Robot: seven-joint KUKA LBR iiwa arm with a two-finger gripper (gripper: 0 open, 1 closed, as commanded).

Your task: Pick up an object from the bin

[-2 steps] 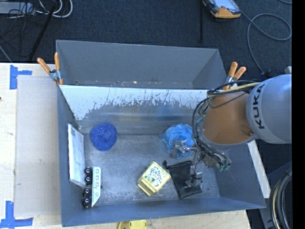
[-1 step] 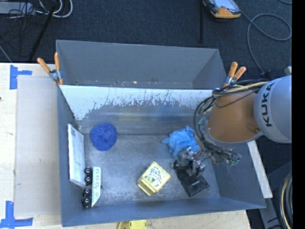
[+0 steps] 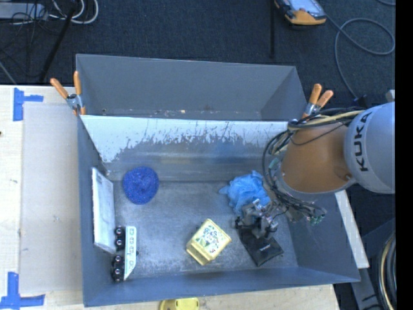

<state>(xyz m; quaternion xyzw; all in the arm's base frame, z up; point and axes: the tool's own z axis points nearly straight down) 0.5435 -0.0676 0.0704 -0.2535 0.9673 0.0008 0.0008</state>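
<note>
black block (image 3: pixel 263 250) lies just beside the tool (image 3: pixel 257 219), blue wad (image 3: pixel 244 189) behind; tool's opening cannot be told.

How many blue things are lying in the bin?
2. A round blue ball lies left of the middle; a crumpled light-blue thing lies right, beside the gripper. The arm may hide others.

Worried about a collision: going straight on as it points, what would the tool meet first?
Likely the black block lying right beneath the tool, near the crumpled blue cloth; depth is unclear.
</note>
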